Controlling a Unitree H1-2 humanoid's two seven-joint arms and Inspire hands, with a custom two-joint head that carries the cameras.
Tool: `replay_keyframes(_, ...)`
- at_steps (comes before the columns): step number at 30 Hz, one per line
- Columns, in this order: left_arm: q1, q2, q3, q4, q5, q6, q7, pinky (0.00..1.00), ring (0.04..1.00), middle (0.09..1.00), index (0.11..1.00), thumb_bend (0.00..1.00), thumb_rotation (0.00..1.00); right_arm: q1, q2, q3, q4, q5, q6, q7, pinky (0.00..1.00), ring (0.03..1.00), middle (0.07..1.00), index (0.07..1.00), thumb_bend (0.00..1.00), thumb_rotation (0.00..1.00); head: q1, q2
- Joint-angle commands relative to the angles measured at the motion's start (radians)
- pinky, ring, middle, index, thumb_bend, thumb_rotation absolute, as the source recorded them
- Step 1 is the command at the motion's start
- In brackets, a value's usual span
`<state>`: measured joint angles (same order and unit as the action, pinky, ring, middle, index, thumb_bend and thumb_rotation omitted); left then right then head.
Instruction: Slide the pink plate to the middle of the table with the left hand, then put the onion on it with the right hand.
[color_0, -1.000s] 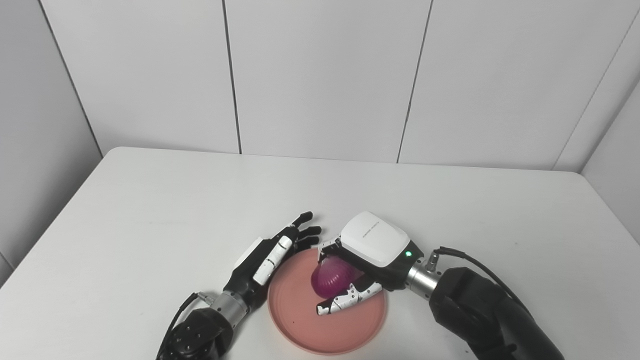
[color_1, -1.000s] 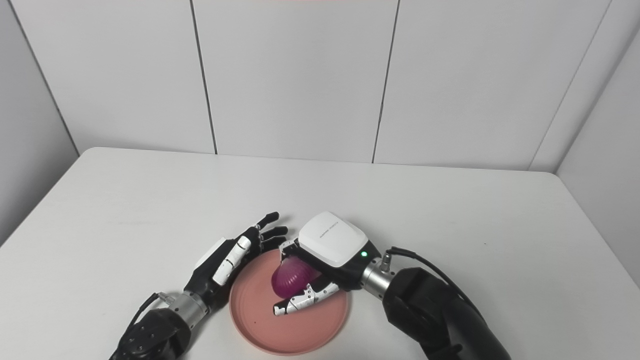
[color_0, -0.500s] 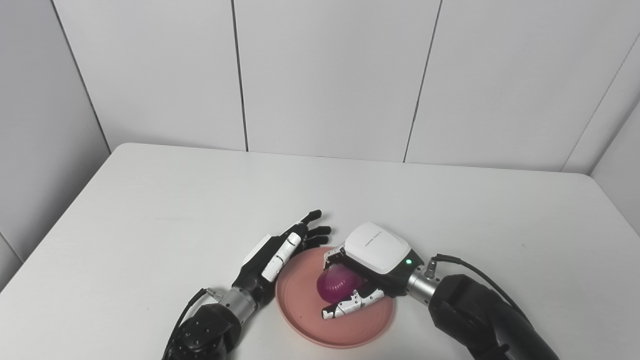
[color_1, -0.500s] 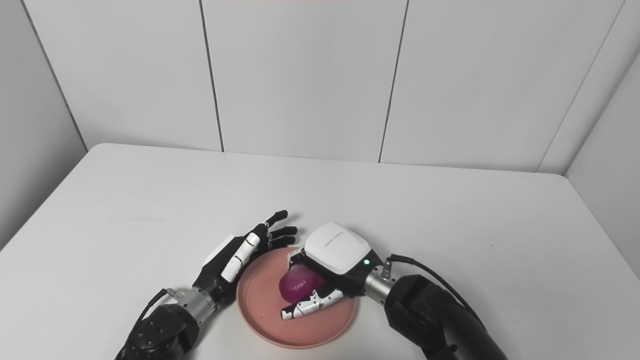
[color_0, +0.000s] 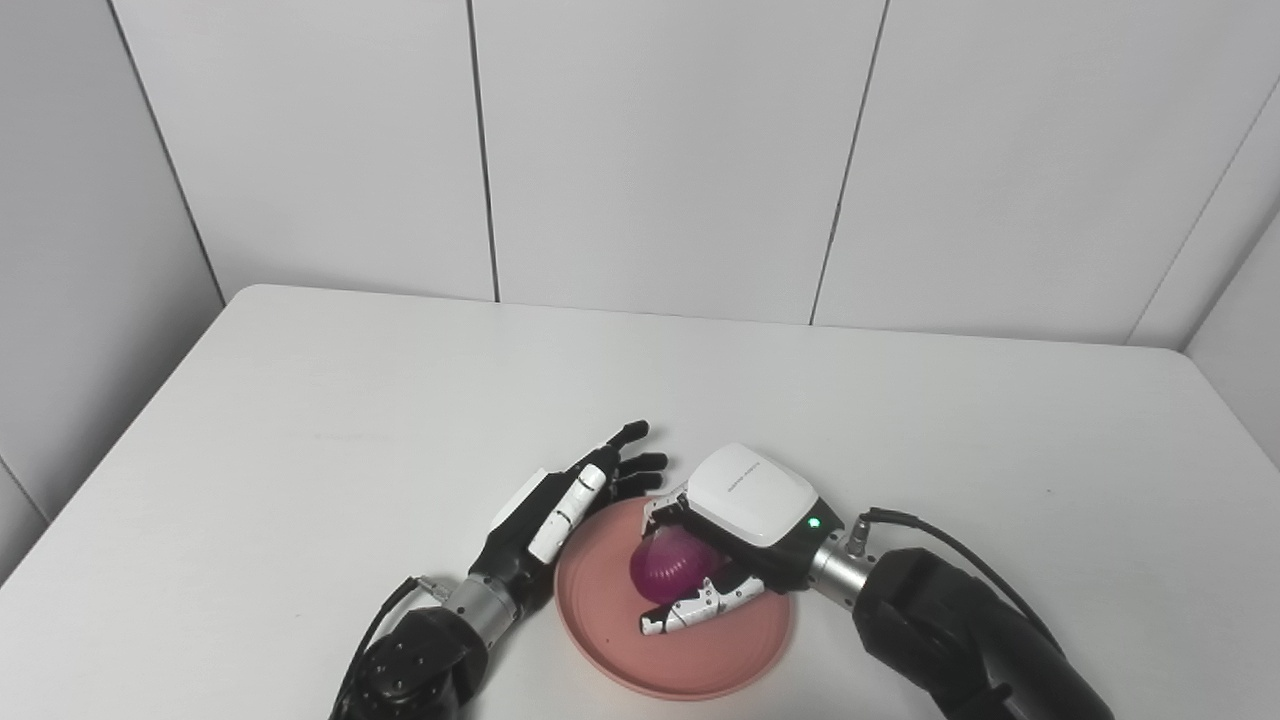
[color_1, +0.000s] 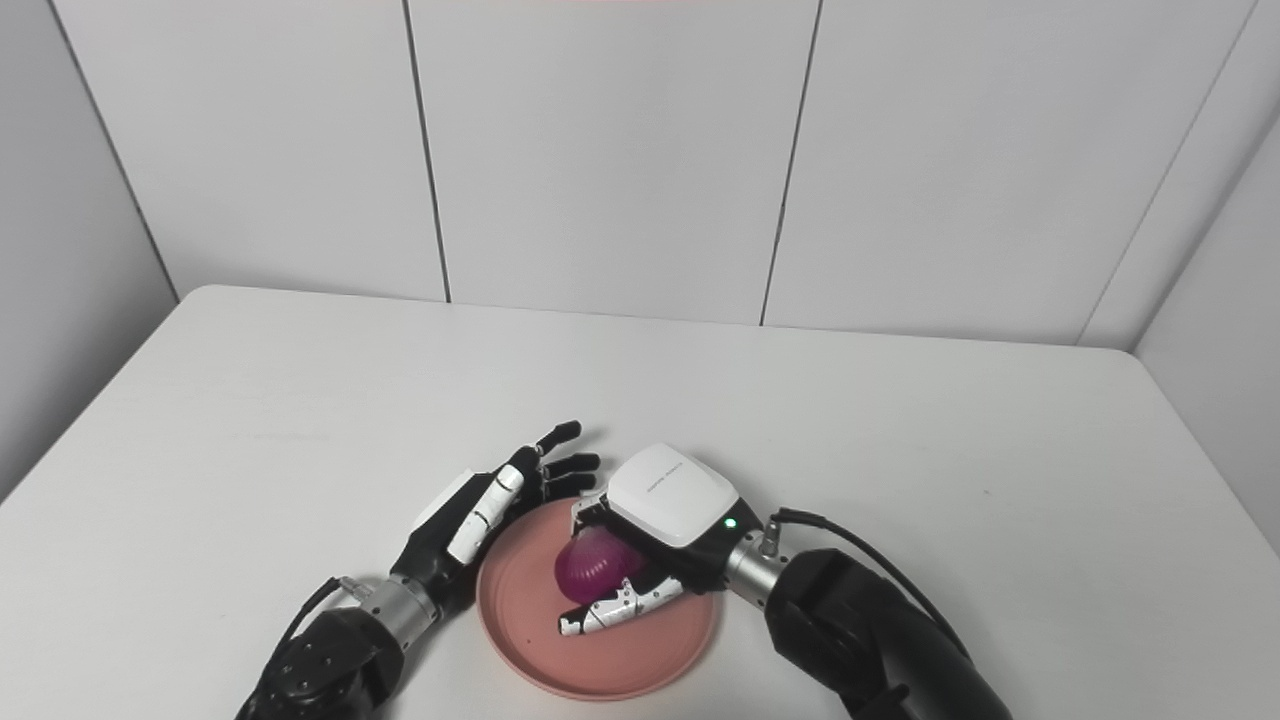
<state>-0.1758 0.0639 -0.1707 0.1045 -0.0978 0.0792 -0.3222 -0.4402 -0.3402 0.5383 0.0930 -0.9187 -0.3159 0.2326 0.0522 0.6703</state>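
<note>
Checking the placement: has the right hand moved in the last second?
Yes. Measured against the far rim of the pink plate, the right hand has sunk slightly toward the plate, shut on the onion.

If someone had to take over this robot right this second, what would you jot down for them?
Left hand: open, fingers spread, lying along the left rim of the pink plate, holding nothing.
Right hand: shut on the onion, low over the plate's middle.
Done: the plate sits near the table's front centre; the onion has been brought above it.
Left: whether the onion touches the plate is not clear. Set it down, open the right hand and draw both arms back.
</note>
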Motion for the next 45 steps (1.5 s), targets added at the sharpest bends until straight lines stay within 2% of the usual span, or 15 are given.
replay_keyframes(1, -0.033, -0.010, -0.013, -0.004, 0.003, -0.011, -0.009, 0.90, 0.861, 0.860, 0.926, 0.72, 0.97, -0.040, 0.004, 0.001, -0.016, 0.014, -0.028, 0.004, 0.28, 0.349, 0.461, 0.556, 0.51, 0.94, 0.001, 0.000)
replay_keyframes(5, -0.035, -0.011, -0.011, -0.004, 0.001, -0.008, -0.008, 0.90, 0.860, 0.859, 0.923, 0.73, 0.97, -0.041, 0.002, 0.007, -0.033, 0.015, -0.032, 0.017, 0.25, 0.321, 0.421, 0.511, 0.51, 0.95, 0.001, 0.006)
replay_keyframes(11, -0.050, -0.008, 0.000, -0.009, -0.006, 0.012, -0.007, 0.90, 0.857, 0.859, 0.923, 0.73, 0.96, -0.052, 0.005, 0.009, -0.070, 0.018, -0.010, 0.075, 0.25, 0.333, 0.437, 0.509, 0.54, 0.94, -0.020, 0.062)
replay_keyframes(18, -0.056, -0.007, 0.002, -0.012, -0.007, 0.009, -0.012, 0.88, 0.856, 0.862, 0.921, 0.74, 0.96, -0.059, -0.008, 0.002, -0.093, 0.012, -0.029, 0.083, 0.27, 0.340, 0.437, 0.518, 0.52, 0.99, -0.007, 0.074)
replay_keyframes(27, -0.057, -0.010, 0.001, -0.013, -0.005, 0.015, -0.010, 0.86, 0.846, 0.856, 0.922, 0.74, 0.95, -0.050, -0.013, -0.011, -0.093, 0.037, -0.029, 0.086, 0.24, 0.313, 0.410, 0.479, 0.52, 0.98, -0.010, 0.073)
replay_keyframes(34, -0.057, -0.011, 0.003, -0.013, -0.007, 0.018, -0.009, 0.85, 0.841, 0.851, 0.917, 0.75, 0.94, -0.047, -0.016, -0.012, -0.088, 0.029, -0.025, 0.084, 0.25, 0.333, 0.427, 0.501, 0.54, 0.97, -0.014, 0.071)
replay_keyframes(40, -0.058, -0.010, 0.005, -0.011, -0.009, 0.020, -0.012, 0.87, 0.843, 0.852, 0.913, 0.75, 0.93, -0.032, -0.017, -0.020, -0.082, 0.039, -0.051, 0.044, 0.20, 0.271, 0.411, 0.483, 0.62, 0.89, -0.015, 0.069)
replay_keyframes(42, -0.058, -0.008, 0.003, -0.010, -0.007, 0.021, -0.014, 0.88, 0.846, 0.850, 0.913, 0.76, 0.94, -0.028, -0.019, -0.022, -0.080, 0.041, -0.067, 0.029, 0.19, 0.271, 0.412, 0.477, 0.68, 0.86, -0.016, 0.068)
replay_keyframes(45, -0.058, -0.004, 0.001, -0.011, -0.004, 0.021, -0.018, 0.90, 0.866, 0.856, 0.914, 0.75, 0.95, -0.020, -0.019, -0.026, -0.076, 0.034, -0.089, -0.005, 0.25, 0.344, 0.467, 0.538, 0.84, 0.85, -0.016, 0.068)
